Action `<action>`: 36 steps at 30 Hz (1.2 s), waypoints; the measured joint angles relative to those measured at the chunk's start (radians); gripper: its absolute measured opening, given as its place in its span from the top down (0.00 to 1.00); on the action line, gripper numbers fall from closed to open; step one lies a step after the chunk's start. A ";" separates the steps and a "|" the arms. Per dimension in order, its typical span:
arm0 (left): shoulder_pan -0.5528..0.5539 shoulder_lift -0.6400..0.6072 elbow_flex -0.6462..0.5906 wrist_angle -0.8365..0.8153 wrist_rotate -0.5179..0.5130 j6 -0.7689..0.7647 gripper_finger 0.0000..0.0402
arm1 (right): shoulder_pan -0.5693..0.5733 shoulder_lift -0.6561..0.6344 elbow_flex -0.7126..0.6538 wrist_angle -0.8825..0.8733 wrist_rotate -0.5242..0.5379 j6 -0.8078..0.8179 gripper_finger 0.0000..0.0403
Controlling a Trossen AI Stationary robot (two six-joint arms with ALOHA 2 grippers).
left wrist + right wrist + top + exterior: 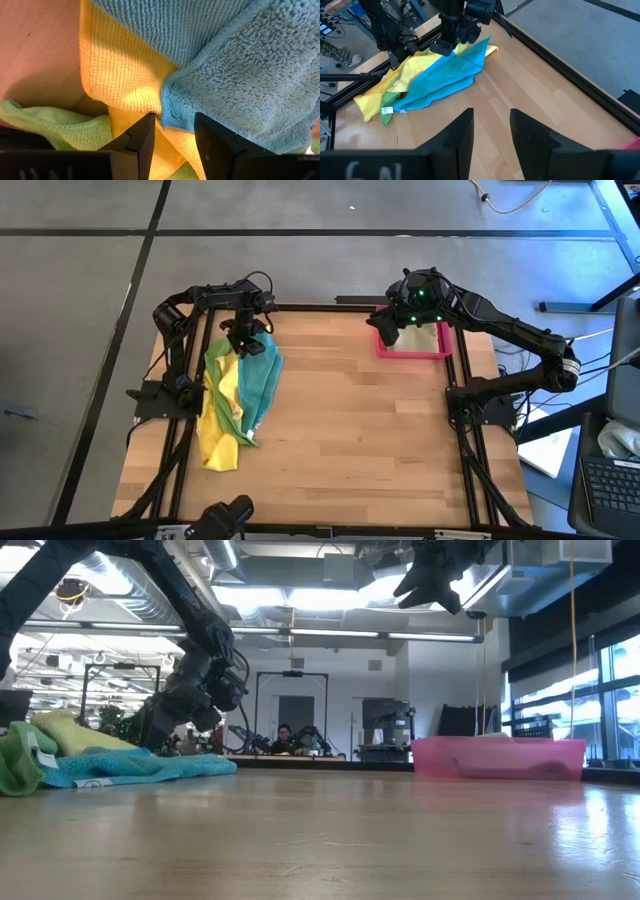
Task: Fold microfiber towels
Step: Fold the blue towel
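I see the towel pile [237, 400] heaped at the wood table's [360, 430] left edge, teal towel [262, 380] on top of a yellow one [222, 442]. Left gripper [245, 340] sits on the pile's far end, fingers parted, nothing pinched. Right gripper [386, 328] hangs open over the pink tray [412, 352]; can't see what's in the tray. Workshop room behind.

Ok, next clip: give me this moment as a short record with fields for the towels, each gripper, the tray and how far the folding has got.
towels: teal towel, yellow towel and green towel heaped together, unfolded, at the table's left side
left gripper: open, fingers down at the teal towel's corner where it lies on the yellow one
right gripper: open, holding nothing, raised above the table near the tray
tray: pink, far right of the wooden table
progress: no towel folded or laid out flat yet
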 joint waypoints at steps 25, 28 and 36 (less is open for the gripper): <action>-0.009 0.000 0.117 -0.036 -0.118 0.048 0.68 | 0.000 0.000 0.000 0.019 0.000 -0.027 0.68; 0.012 0.000 0.117 -0.048 -0.091 0.025 0.68 | 0.000 0.000 0.000 0.018 0.000 -0.027 0.68; 0.027 0.000 0.065 -0.063 -0.029 -0.005 0.68 | 0.000 0.000 0.000 0.018 0.001 -0.031 0.68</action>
